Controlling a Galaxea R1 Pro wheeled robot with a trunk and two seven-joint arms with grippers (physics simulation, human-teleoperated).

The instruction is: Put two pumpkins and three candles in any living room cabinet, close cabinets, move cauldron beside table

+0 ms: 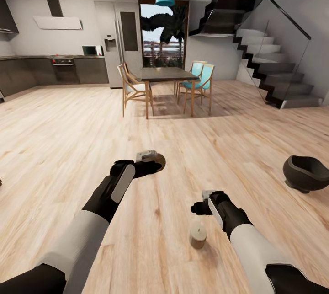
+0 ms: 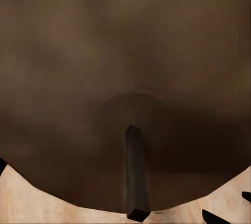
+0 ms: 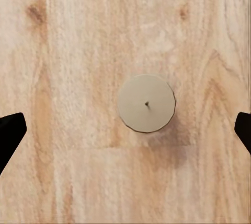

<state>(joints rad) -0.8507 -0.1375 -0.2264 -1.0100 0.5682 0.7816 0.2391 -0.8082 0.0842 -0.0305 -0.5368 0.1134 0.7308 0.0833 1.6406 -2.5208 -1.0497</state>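
Right gripper [image 3: 125,130] hangs jaws-wide over the floor candle [image 3: 146,103], left gripper [image 1: 157,162] clenching another candle [image 2: 125,78]; off-center drop tips it toward 6 o'clock.

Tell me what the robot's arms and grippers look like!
Both arms are white higher up, then black toward the wrist. The left arm has a long light grey panel. Each wrist carries a small pale grey box. The left gripper and right gripper are black; dark fingertips frame the right wrist view.
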